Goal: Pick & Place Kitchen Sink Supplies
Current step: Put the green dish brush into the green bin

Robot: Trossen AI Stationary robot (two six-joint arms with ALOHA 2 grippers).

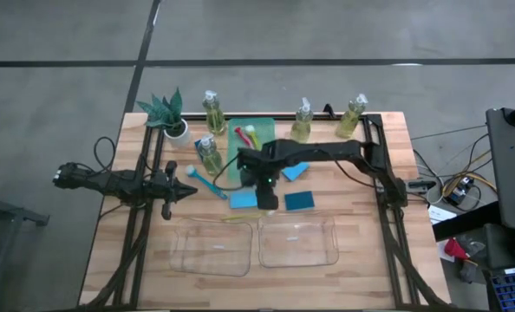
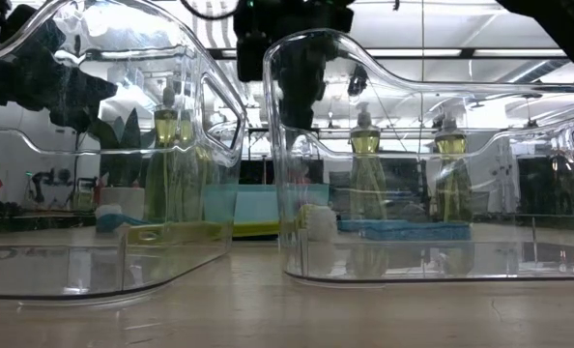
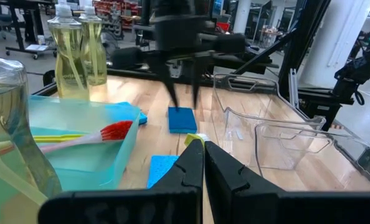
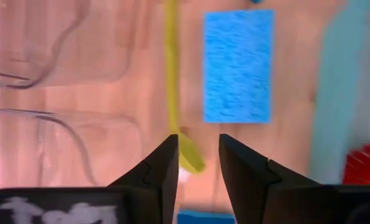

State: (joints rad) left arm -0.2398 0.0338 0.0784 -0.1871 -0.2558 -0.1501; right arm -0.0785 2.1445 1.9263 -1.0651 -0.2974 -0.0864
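Note:
In the high view my right gripper [image 1: 267, 204] hangs open over the table's middle, between two blue sponges [image 1: 243, 199] [image 1: 298, 201]. Its wrist view shows the fingers [image 4: 197, 163] standing on either side of one end of the yellow-handled brush [image 4: 170, 81], which lies flat on the wood; I see no touch. A third sponge [image 1: 294, 171] lies by the green tray [image 1: 240, 160], which holds the red brush [image 1: 244, 134]. The blue brush [image 1: 207, 182] lies left of the tray. Several bottles [image 1: 213, 111] [image 1: 209, 154] [image 1: 303, 121] [image 1: 353, 117] stand upright. My left gripper [image 1: 185, 191] waits shut at the left.
Two clear bins [image 1: 212, 247] [image 1: 298, 241] sit side by side at the near edge, just nearward of the right gripper. A potted plant [image 1: 169, 114] stands at the far left corner. The tray's wall [image 4: 353, 81] runs close beside the right gripper.

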